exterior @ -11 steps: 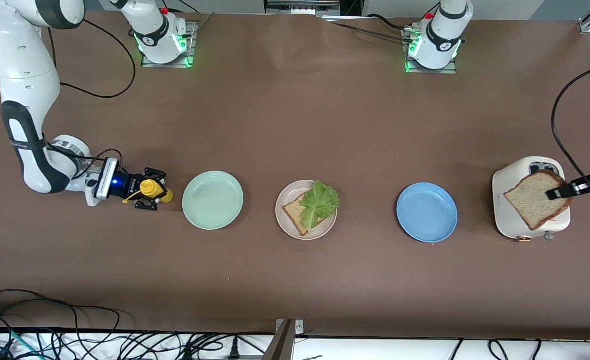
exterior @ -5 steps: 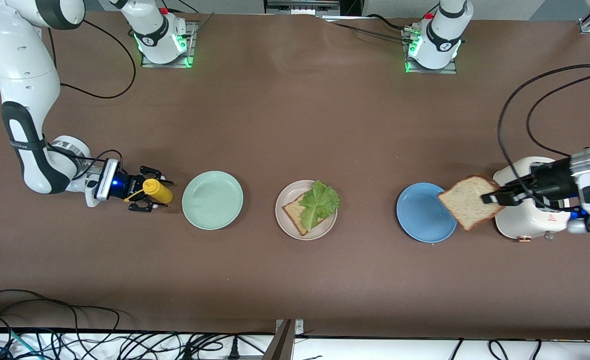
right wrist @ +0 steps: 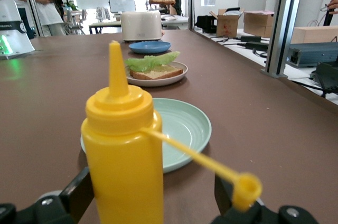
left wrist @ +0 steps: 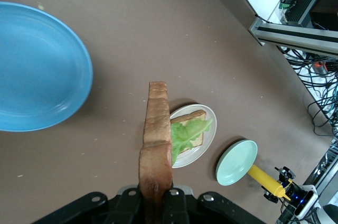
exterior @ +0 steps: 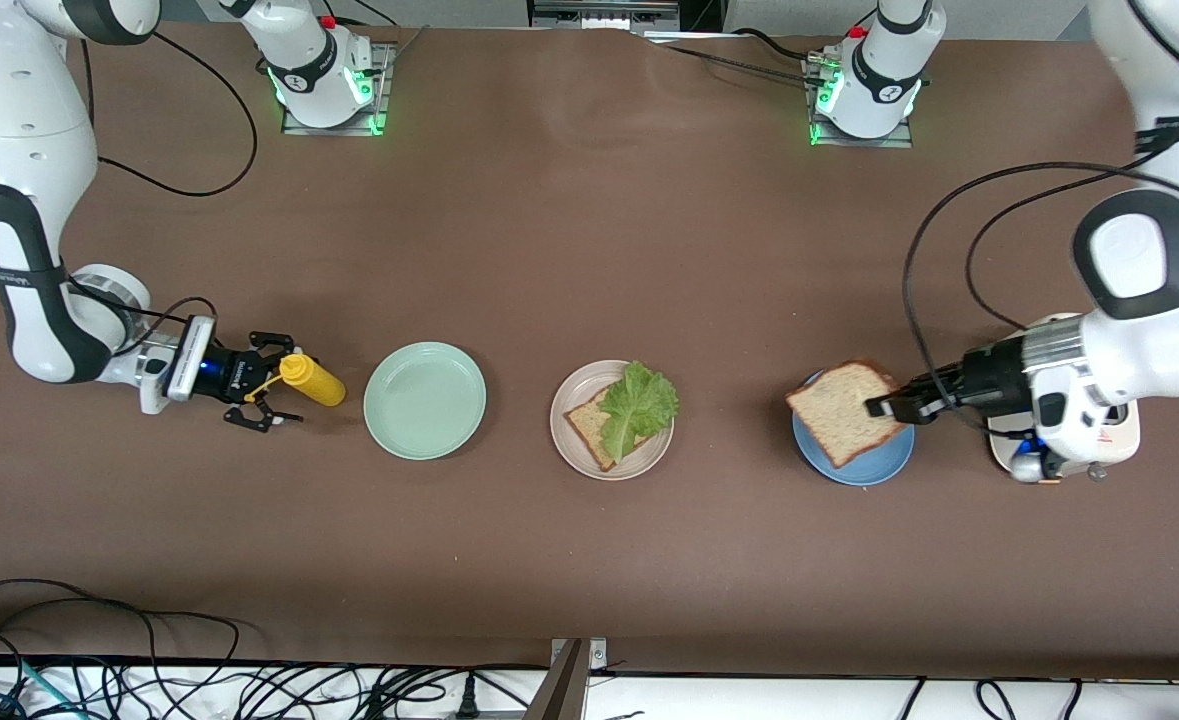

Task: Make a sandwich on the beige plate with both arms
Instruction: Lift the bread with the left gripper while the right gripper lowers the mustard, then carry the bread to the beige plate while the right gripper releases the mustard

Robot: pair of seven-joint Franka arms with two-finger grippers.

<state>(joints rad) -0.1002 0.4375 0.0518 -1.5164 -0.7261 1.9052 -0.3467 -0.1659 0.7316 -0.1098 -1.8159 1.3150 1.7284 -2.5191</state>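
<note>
While held over blue plate [exterior: 854, 465], bread slice [exterior: 842, 425], left gripper [exterior: 884, 407]

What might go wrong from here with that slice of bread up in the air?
The left gripper pinches the bread slice by one edge only, over the blue plate, so it may sag or slip out early. The lettuce overhangs the beige plate, so the slice could land askew. The right gripper stands open around the mustard bottle, which might tip.
</note>
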